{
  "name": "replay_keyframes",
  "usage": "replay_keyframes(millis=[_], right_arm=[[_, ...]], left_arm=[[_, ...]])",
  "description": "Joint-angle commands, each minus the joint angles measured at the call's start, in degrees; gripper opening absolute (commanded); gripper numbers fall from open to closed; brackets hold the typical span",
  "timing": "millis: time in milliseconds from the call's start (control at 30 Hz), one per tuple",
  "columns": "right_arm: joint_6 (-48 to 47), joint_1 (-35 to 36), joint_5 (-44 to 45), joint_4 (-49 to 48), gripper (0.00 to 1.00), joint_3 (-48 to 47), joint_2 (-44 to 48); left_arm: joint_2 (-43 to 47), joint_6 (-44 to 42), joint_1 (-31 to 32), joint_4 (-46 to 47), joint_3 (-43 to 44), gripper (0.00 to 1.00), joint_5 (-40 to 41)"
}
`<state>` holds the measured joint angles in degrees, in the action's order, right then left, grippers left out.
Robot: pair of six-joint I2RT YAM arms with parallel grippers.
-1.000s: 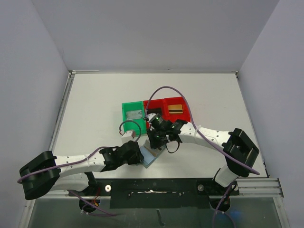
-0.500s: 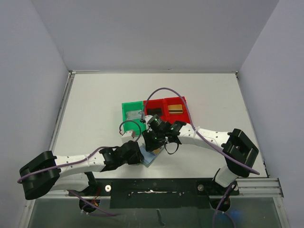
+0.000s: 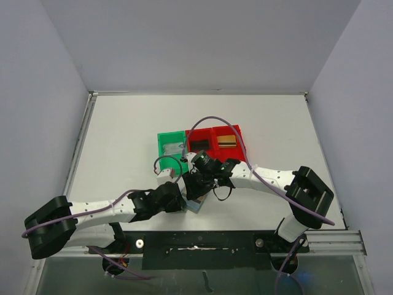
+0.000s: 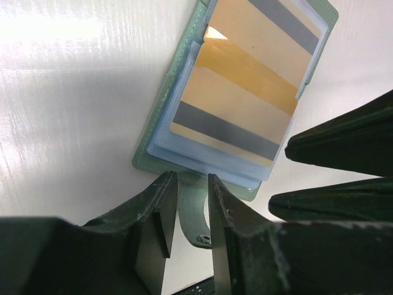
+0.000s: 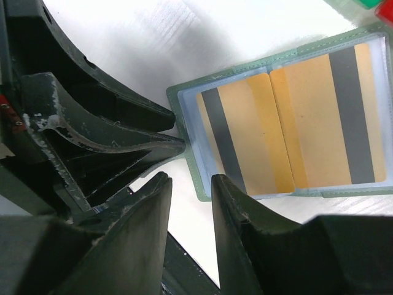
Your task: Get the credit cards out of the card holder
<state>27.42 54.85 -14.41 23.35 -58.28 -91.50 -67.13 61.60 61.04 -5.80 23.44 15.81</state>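
The card holder (image 4: 161, 115) lies open on the table, a grey-green sleeve with clear pockets (image 5: 179, 99). Two gold credit cards with grey stripes show in it (image 5: 245, 138) (image 5: 334, 120), also in the left wrist view (image 4: 239, 104). My left gripper (image 4: 187, 209) is closed down on the holder's snap strap (image 4: 195, 218), which fills the narrow gap between its fingers. My right gripper (image 5: 189, 179) is open with only bare table between its fingers, its right fingertip (image 5: 216, 181) just off the holder's near corner. In the top view both grippers (image 3: 180, 200) (image 3: 195, 187) meet at the holder (image 3: 198, 206).
Behind the holder stand a green bin (image 3: 162, 146) with a grey card, and two red bins (image 3: 188, 136) (image 3: 241, 145), one with a dark card, the other with a gold card. The black base rail (image 3: 202, 246) runs along the near table edge.
My right gripper has shifted slightly to the left and nearer at the holder, and its jaws have opened wider. The left gripper and holder have stayed put.
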Motion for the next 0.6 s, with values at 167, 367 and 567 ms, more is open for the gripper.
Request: replay_keyframes(millis=[167,367,567], right_arm=[[0.8,-2.1,1.5,-5.4,0.39,3.6,6.2],[3.4,-7.0,4.1,-6.3,0.42,6.2,6.1],[3.2,-8.1,4.4,-10.4,0.43,5.7,1.8]], left_arm=[[2.4,-0.4,-0.2,1.3,1.0,0.26,1.1],[1.8,-0.3,-0.2,1.9,1.2,0.26,0.6],[1.1,-0.4,-0.2,3.8,1.4,0.29,-0.3]])
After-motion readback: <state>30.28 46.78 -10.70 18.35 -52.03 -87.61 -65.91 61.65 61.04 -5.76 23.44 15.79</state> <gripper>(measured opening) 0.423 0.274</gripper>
